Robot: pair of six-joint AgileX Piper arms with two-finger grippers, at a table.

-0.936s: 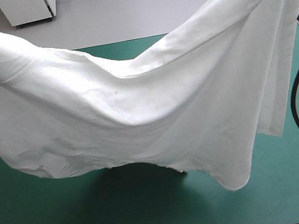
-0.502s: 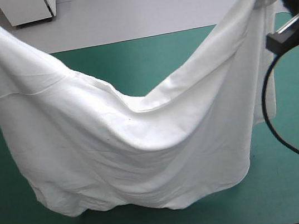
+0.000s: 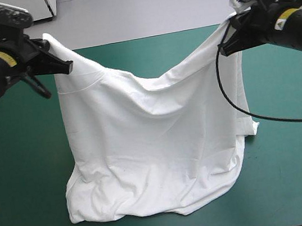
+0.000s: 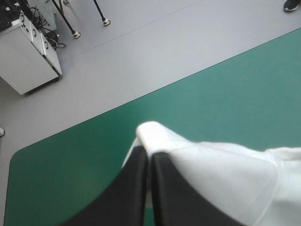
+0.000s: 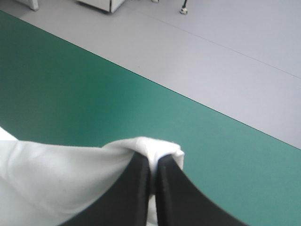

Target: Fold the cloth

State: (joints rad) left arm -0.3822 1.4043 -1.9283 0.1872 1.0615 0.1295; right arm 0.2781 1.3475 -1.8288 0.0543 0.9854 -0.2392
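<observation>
One item is carried by the table (image 3: 300,176), whose teal-green cover shows bare toward the left, right and far edges. That item is the T-shirt (image 3: 156,146), white. It hangs like a curtain across the middle of the surface and hides the cover behind and beneath it. Its lower hem lies bunched toward the near edge.

Material: soft, matt cloth, with a stitched seam showing close to my left pinch.

Shape: the top edge is slung between two raised corners and sags in a shallow curve at the centre. Broad folds run down the body, and crumpled wrinkles gather along the bottom where it meets the surface. A narrower strip drops below the right corner, with its end lying on the right half of the table.

Left gripper (image 3: 66,65): raised over the far left part of the table. My black fingers are pressed all but together, nipping a small peak of cloth at the tips, and the rest falls away to one side.

Right gripper (image 3: 227,48): raised over the far right part. The fingers are likewise nearly closed, pinching a rolled fold of the shirt's other corner.
</observation>
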